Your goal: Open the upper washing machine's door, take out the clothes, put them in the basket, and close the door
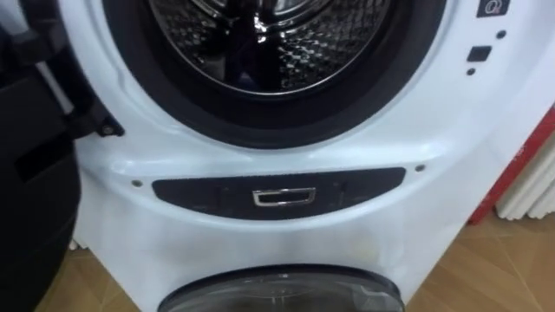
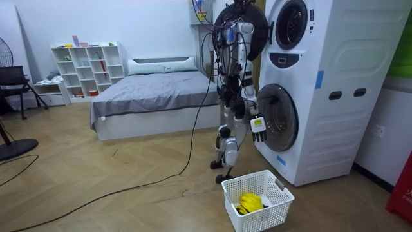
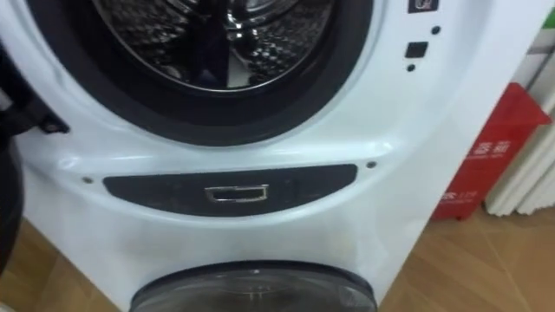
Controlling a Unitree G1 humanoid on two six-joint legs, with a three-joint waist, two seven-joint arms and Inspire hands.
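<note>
I stand close in front of the stacked white washing machine (image 2: 315,84). The upper drum (image 1: 260,43) is open, and the part of it I see is bare perforated metal inside a dark seal. Its dark door (image 1: 35,173) hangs swung out to my left. Below the drum runs a dark panel with a small chrome handle (image 1: 282,197), and under that is the shut lower door (image 1: 282,293). In the room view my right hand (image 2: 258,125) hangs open beside the lower door, holding nothing. A yellow garment (image 2: 251,202) lies in the white basket (image 2: 273,209) on the floor to my right.
A red box-like object (image 3: 490,165) and a white radiator (image 1: 533,186) stand to the right of the machine. A bed (image 2: 154,90), white shelves (image 2: 90,67) and a fan are further back in the room, across open wooden floor.
</note>
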